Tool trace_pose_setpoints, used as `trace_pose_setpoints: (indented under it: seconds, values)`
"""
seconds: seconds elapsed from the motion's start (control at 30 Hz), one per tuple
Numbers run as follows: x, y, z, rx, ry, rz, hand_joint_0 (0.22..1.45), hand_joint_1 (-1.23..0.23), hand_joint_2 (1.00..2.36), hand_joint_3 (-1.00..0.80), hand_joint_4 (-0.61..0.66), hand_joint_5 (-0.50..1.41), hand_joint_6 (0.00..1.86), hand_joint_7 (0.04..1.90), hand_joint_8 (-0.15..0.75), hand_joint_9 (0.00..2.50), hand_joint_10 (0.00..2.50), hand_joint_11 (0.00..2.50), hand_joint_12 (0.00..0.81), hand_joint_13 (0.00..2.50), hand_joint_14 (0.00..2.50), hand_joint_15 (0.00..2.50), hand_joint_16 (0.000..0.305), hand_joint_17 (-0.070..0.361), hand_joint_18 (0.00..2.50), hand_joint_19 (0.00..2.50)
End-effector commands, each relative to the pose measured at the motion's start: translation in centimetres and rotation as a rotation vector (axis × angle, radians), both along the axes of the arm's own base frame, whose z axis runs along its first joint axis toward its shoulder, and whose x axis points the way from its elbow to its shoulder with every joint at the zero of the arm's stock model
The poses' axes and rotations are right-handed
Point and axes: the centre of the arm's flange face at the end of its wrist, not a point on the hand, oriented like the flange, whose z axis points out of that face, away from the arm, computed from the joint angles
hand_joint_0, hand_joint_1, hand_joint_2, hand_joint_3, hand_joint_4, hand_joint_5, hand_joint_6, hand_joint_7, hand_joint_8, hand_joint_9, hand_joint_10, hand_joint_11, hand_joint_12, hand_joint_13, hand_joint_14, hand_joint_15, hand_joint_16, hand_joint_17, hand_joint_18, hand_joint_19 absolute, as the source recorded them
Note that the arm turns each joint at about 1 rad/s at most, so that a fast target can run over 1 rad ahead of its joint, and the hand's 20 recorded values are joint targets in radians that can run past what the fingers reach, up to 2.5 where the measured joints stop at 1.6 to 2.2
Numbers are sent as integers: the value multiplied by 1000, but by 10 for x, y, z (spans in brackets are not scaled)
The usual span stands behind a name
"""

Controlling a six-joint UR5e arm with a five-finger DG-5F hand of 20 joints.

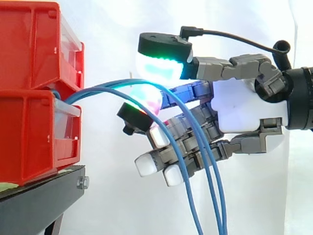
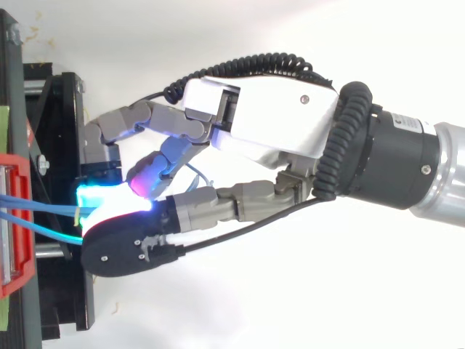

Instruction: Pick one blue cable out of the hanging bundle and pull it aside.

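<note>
Your white-palmed robot hand pinches one thin blue cable at centre frame; draw it slowly rightward, away from the red plastic bins.

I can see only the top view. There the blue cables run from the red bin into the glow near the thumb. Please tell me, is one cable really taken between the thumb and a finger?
Observer: The side view suggests yes. The highest blue cable runs between the thumb's green pad and a red-glowing pad beneath, so the hand seems to pinch it.
Operator: And the other cables?
Observer: The two other blue cables arc lower and hang down on the camera's side of the curled fingers, seemingly free.
Operator: Where do they leave the bin?
Observer: At the top of the lower of two stacked red bins.
</note>
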Motion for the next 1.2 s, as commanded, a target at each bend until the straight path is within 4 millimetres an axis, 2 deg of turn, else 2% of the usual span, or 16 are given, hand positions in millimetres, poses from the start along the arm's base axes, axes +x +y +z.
trace_pose_setpoints:
  seconds: [0.0,0.17,0.2,0.33,0.37,0.43,0.47,0.5,0.63,0.67,0.73,0.8,0.87,0.97,1.0,1.17]
  values:
    - [0,0,2,-1,3,1,566,-694,1023,-113,246,-151,881,1432,339,945,14,578,420,792,18,462,55,123,667,655]
    - [0,-1,2,-2,10,-1,632,-824,1025,-118,185,-170,901,1439,312,859,16,567,408,764,16,443,54,121,670,602]
    - [0,-1,2,-2,10,-1,684,-886,1022,-194,157,-175,906,1437,302,841,14,567,406,758,16,438,54,121,676,573]
    - [-1,-1,4,-2,11,-2,761,-910,1009,-392,116,-174,905,1484,285,809,15,547,394,738,15,414,52,118,678,525]
    - [-1,-1,4,-2,11,-2,785,-897,1000,-500,119,-171,907,1505,280,822,15,543,393,742,15,412,52,118,678,528]
    - [-2,-2,7,-2,11,-1,776,-899,1000,-500,135,-169,908,1504,280,834,15,558,388,749,15,412,52,118,693,516]
    - [-2,-2,7,-2,11,-2,728,-902,1000,-500,176,-166,907,1492,279,837,15,551,389,753,15,409,52,118,694,523]
    - [-3,-2,8,-2,11,-2,654,-876,1000,-500,201,-152,899,1402,289,862,16,561,389,751,16,413,52,117,689,543]
    - [-4,-2,9,-3,19,-1,495,-771,1000,-500,236,-136,882,1405,329,911,13,555,422,775,16,453,58,130,702,590]
    - [-4,-2,9,-4,20,-1,459,-702,1000,-500,238,-133,879,1400,345,927,15,553,440,785,17,449,61,138,715,598]
    - [-4,-2,9,-4,20,-1,433,-600,1000,-500,224,-131,874,1386,361,951,14,536,457,797,14,448,64,145,723,605]
    - [-4,-2,9,-4,20,-1,459,-436,1000,-500,180,-130,859,1369,341,988,12,531,443,803,15,452,62,140,702,642]
    - [-3,-2,11,-3,16,-2,492,-394,1000,-500,169,-132,856,1371,331,983,13,539,431,792,17,458,59,133,675,655]
    - [-3,-2,14,-5,19,-1,565,-457,1000,-500,192,-138,851,1433,316,970,16,550,412,778,16,469,55,123,636,683]
    - [-3,-2,14,-5,19,-1,580,-545,1008,-393,206,-145,857,1437,322,965,16,557,410,779,16,465,54,122,631,676]
    - [-3,-2,14,-5,20,-2,565,-661,1020,-167,216,-159,874,1432,325,931,16,564,415,777,16,465,55,124,638,668]
